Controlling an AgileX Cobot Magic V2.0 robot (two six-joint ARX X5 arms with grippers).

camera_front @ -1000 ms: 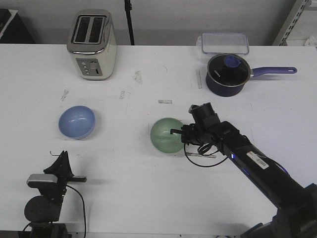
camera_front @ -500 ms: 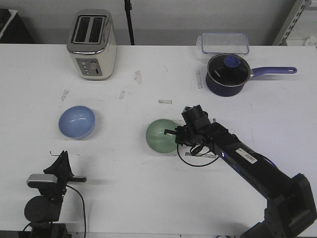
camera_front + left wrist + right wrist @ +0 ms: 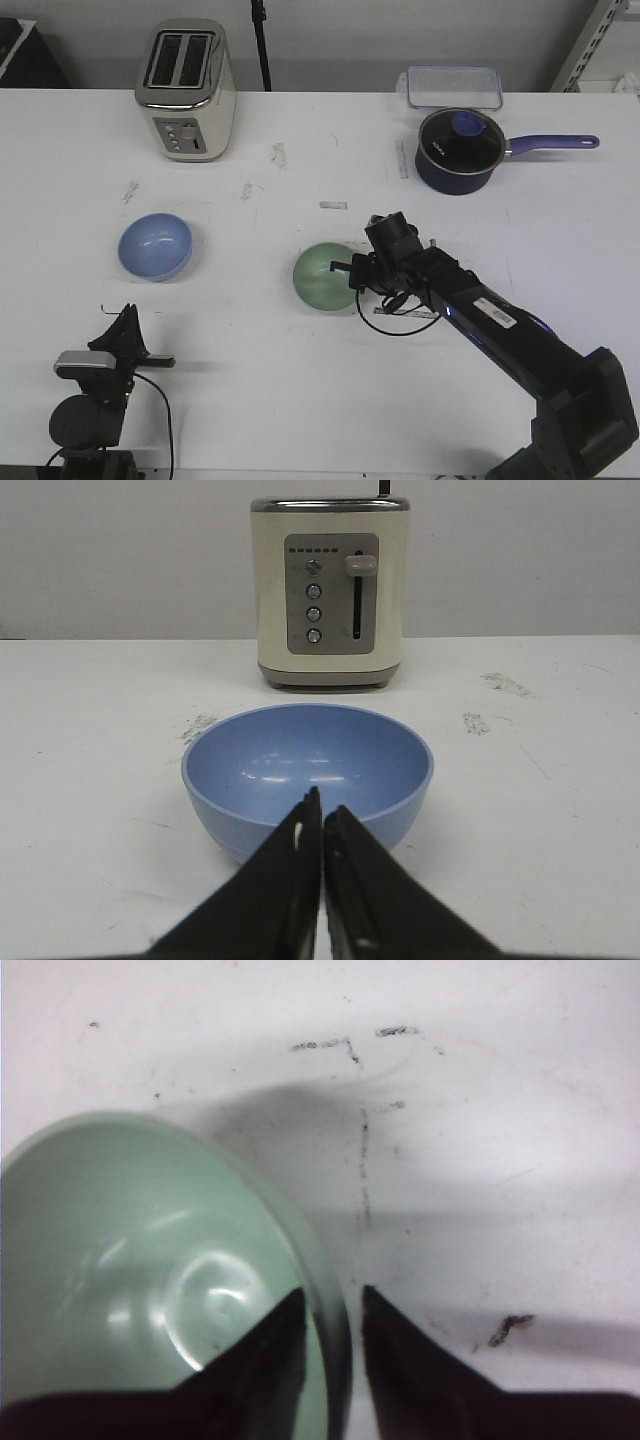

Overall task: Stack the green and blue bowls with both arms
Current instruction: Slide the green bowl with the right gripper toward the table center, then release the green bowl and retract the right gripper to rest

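The pale green bowl (image 3: 320, 278) sits near the table's middle. My right gripper (image 3: 353, 271) stands at its right rim. In the right wrist view the right gripper (image 3: 333, 1305) has one finger inside the green bowl (image 3: 120, 1260) and one outside, partly open around the rim. The light blue bowl (image 3: 155, 246) stands upright and empty at the left. My left gripper (image 3: 127, 318) is shut and empty, a little nearer than the blue bowl. In the left wrist view the left gripper (image 3: 322, 810) points at the blue bowl (image 3: 300, 755) without touching it.
A cream toaster (image 3: 186, 88) stands at the back left, behind the blue bowl, and shows in the left wrist view (image 3: 330, 590). A dark navy saucepan (image 3: 458, 150) with a purple handle and a clear lidded box (image 3: 454, 85) stand at the back right.
My right gripper has moved left, and the green bowl has shifted left with it. The left arm and the blue bowl have not moved.
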